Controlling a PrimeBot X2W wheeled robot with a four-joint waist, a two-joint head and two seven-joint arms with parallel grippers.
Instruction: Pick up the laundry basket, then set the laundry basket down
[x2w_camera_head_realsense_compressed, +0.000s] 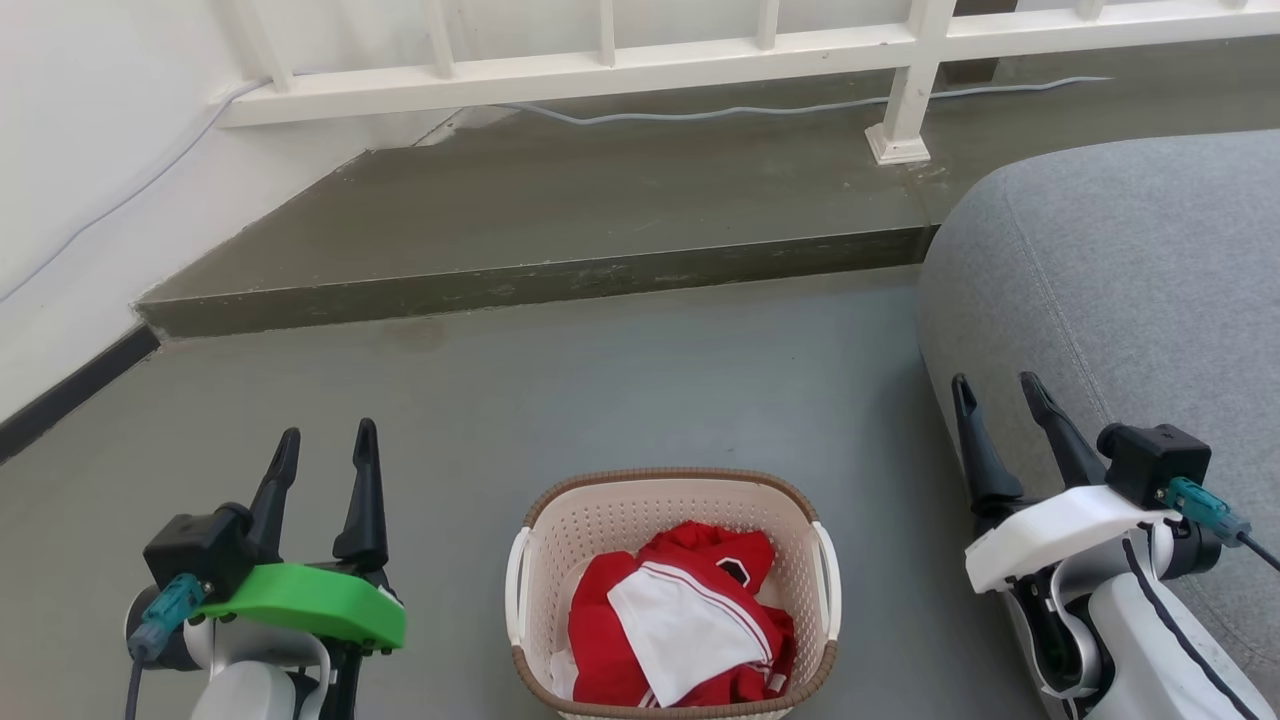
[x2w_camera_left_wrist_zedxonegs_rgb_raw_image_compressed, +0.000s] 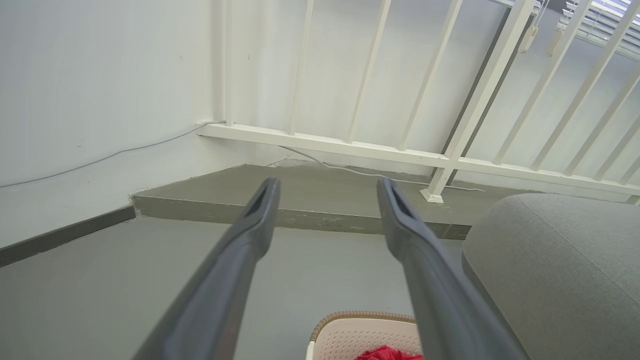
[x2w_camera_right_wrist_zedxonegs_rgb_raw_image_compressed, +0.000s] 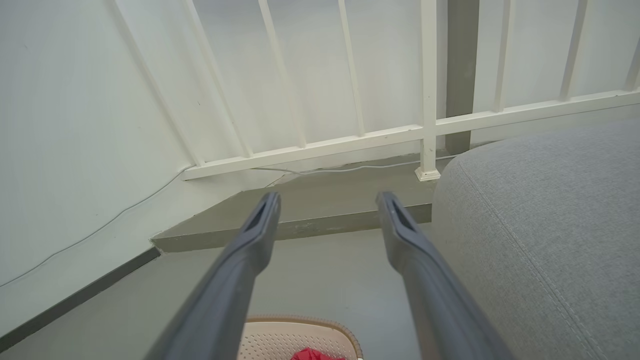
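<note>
While the laundry basket stands upright on the grey floor, neither hand touches it. The left hand hovers to the left of the basket, well apart from its white left handle, with its two dark fingers spread and nothing between them. The right hand hovers to the right of the basket, likewise apart from the right handle, its fingers also spread and empty.

Inside the basket lies a crumpled heap of red and white clothing, below the brown woven-look rim. To the right of the basket, just behind the right hand, bulges a grey upholstered cushion. Beyond the basket the floor rises in a low concrete step, and on the step, farther off, stands a white railing with a pale cable running beneath it.

In the left wrist view the left hand points over the basket's far rim toward the step. In the right wrist view the right hand does the same, with the basket low between its fingers.
</note>
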